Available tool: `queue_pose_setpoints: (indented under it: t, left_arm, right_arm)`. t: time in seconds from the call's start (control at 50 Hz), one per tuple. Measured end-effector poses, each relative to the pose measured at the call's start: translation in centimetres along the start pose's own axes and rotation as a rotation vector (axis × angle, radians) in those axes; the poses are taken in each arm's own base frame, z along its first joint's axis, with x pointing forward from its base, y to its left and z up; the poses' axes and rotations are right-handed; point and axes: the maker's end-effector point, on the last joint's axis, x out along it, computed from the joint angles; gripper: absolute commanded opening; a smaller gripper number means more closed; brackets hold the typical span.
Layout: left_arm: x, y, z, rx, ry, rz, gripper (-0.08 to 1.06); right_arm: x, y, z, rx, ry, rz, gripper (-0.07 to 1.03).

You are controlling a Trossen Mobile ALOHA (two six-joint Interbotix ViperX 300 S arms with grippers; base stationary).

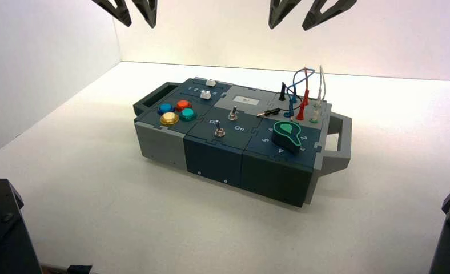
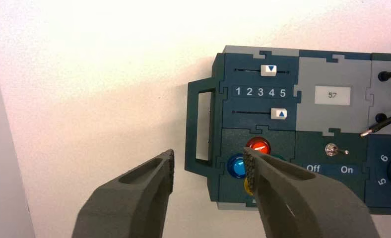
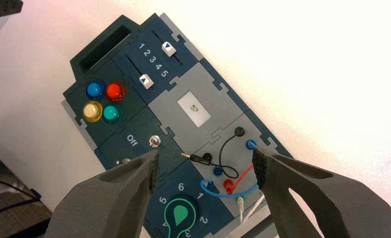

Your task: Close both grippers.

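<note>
My left gripper (image 1: 136,23) hangs high above the table at the back left, its two black fingers apart and empty. In the left wrist view the left gripper (image 2: 208,156) is open above the box's left end, with the handle and coloured buttons (image 2: 258,145) below it. My right gripper (image 1: 294,24) hangs high at the back, above the box's far side, fingers apart and empty. In the right wrist view the right gripper (image 3: 205,157) is open above the box's wire sockets and the green knob (image 3: 179,215).
The blue-grey box (image 1: 237,137) stands mid-table, turned at an angle, with handles at both ends. It bears several round buttons (image 1: 176,112), two sliders (image 3: 155,63), two toggle switches (image 1: 225,124), a small display (image 3: 194,109) and plugged wires (image 1: 301,97). White walls stand left and behind.
</note>
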Motion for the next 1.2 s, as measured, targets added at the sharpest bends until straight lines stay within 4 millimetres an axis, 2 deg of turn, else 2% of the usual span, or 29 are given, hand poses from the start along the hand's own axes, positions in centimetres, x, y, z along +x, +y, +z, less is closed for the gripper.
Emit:
queue_pose_setpoints:
  t: [0.1,0.16,0.2,0.22,0.24,0.26,0.28,0.3,0.32,0.36,1.2]
  left_arm:
    - [0.0,-0.02,0.0,-0.003,0.0,-0.001,0.65]
    - [0.0,-0.02,0.0,-0.003,0.0,-0.001,0.6]
    - [0.0,0.03,0.0,-0.004,0.0,0.0,0.53]
    - [0.0,0.03,0.0,-0.003,0.0,0.0,0.45]
    - [-0.05,0.03,0.02,-0.002,-0.002,-0.001,0.35]
    - [0.0,-0.02,0.0,0.002,0.0,-0.001,0.23]
    - [0.0,-0.02,0.0,0.002,0.0,-0.001,0.17]
    - [-0.05,-0.02,0.02,0.01,-0.002,-0.001,0.06]
    - [-0.02,0.04,-0.04,0.008,0.0,0.0,-0.01]
    - [-0.02,-0.02,-0.04,0.013,0.0,-0.001,-0.03]
    - [-0.53,-0.11,-0.22,0.007,-0.003,-0.007,-0.03]
  right_arm:
    - [0.0,0.0,-0.03,-0.002,0.002,0.0,0.97]
    - [0.0,0.0,-0.05,0.0,0.003,0.0,0.89]
    - [0.05,-0.01,-0.07,-0.001,0.005,0.0,0.73]
    - [0.0,0.0,-0.05,-0.002,0.003,0.0,0.6]
    - [0.05,-0.01,-0.07,-0.001,0.005,0.0,0.53]
    - [0.0,0.0,-0.05,-0.003,0.003,0.0,0.35]
    - [0.0,0.0,-0.11,-0.005,0.006,0.0,0.26]
    - [0.0,0.0,-0.16,-0.008,0.009,0.0,0.0]
    - [0.0,0.0,-0.22,-0.011,0.012,0.0,-0.05]
    - [0.02,0.01,-0.47,-0.014,0.025,0.001,-0.01]
    - [-0.86,0.14,-0.15,-0.026,0.003,0.004,-0.02]
